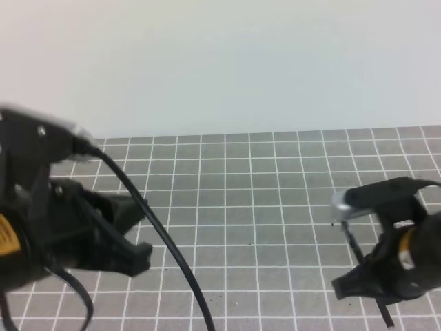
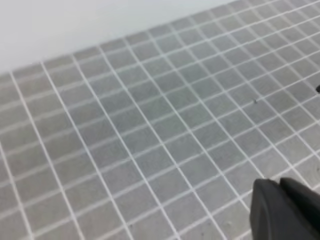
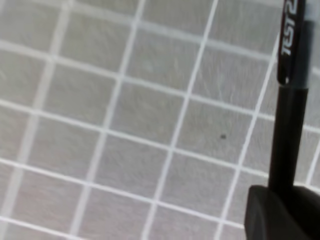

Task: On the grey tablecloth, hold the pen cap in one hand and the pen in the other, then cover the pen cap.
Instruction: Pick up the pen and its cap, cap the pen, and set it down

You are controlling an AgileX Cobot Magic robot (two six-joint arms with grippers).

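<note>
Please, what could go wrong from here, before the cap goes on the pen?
1. The left hand is shut, but no pen cap shows between its fingers in any view; it may have closed on nothing.
2. The right hand grips the thin pen at a slant; it could slip or meet the cap crooked.

The left gripper (image 1: 141, 231) hangs over the grey tablecloth (image 1: 262, 193), opposite the right gripper (image 1: 353, 243).
</note>
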